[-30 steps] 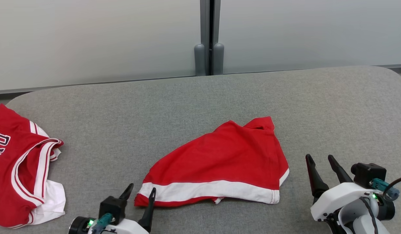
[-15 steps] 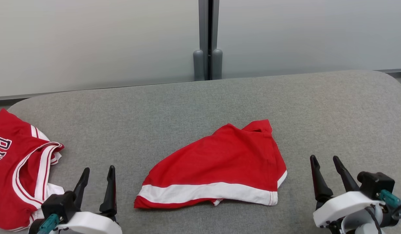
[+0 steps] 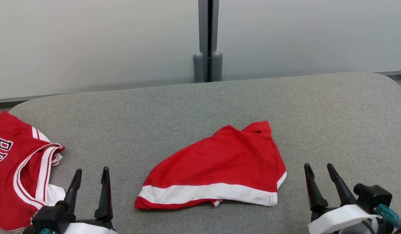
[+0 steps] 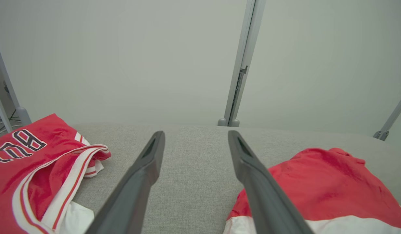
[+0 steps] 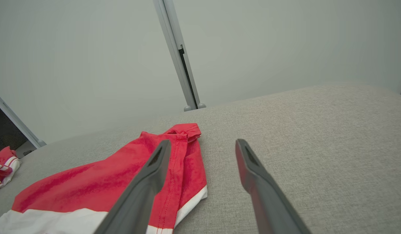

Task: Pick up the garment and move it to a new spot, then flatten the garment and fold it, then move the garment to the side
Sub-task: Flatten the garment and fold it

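While left pincer (image 3: 92,170) and right pincer (image 3: 318,165) gape | garment (image 3: 216,165) between them | untouched

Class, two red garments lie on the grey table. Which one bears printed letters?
The crumpled jersey at the far left: it shows black, white-edged letters. The garment in the middle is plain red with one white band.

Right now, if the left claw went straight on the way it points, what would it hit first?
Probably nothing nearby: the left claw aims between the jersey and the red garment, over bare grey padding; depth is unclear.
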{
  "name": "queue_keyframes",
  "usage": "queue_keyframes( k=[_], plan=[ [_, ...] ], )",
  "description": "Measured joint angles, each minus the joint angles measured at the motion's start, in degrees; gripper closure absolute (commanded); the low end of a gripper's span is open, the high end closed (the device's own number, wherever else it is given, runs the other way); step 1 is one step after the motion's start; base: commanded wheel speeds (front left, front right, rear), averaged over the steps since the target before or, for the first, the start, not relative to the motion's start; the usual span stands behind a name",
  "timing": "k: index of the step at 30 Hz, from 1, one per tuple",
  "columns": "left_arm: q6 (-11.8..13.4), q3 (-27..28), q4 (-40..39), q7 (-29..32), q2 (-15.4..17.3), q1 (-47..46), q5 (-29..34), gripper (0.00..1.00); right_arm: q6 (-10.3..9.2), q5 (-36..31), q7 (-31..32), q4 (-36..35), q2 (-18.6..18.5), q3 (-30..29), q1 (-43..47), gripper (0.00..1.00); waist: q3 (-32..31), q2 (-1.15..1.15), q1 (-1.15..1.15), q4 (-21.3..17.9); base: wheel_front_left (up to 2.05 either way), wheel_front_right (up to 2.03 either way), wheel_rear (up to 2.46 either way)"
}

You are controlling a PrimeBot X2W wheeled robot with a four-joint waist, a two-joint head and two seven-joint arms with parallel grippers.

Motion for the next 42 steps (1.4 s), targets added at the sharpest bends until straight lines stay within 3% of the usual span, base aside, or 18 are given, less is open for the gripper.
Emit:
queue_keyframes(
  k=[11, 15, 18, 25, 42],
  plan=[
    [-0.7, 0.2, -0.4, 0.1, -0.5, 0.1, 0.5, 0.00, -0.01, 0.9, 2.8, -0.8, -1.3, 1.3, 0.0, 0.00, -0.1, 0.00, 0.00, 0.5, 0.00, 0.00, 0.00],
    [-3.1, -2.1, 0.1, 7.6, -0.2, 0.9, -2.8, 0.00, 0.00, 5.1, 10.5, 0.2, -2.0, 5.2, 1.0, 0.00, 0.1, 0.00, 0.00, 0.5, 0.00, 0.00, 0.00],
    [-4.6, -4.2, -1.0, 16.5, 1.7, 0.8, -5.1, 0.00, 0.00, 7.5, 15.8, 1.0, -3.2, 6.6, 1.1, 0.00, 0.7, 0.00, 0.00, 0.8, 0.00, 0.00, 0.00],
    [-6.9, -6.9, -1.0, 25.5, 3.8, -2.7, -6.8, 0.00, 0.00, 9.1, 21.3, 2.4, -2.8, 7.9, -0.6, 0.00, 2.7, 0.00, 0.00, 1.4, 0.00, 0.00, 0.00],
    [-12.2, -9.3, 7.8, 29.7, 4.0, -10.9, -8.8, 0.00, 0.00, 11.6, 24.3, 5.9, -1.3, 10.2, -5.2, 0.03, 6.8, 0.00, 0.00, 1.8, 0.00, 0.00, 0.00]
  ],
)
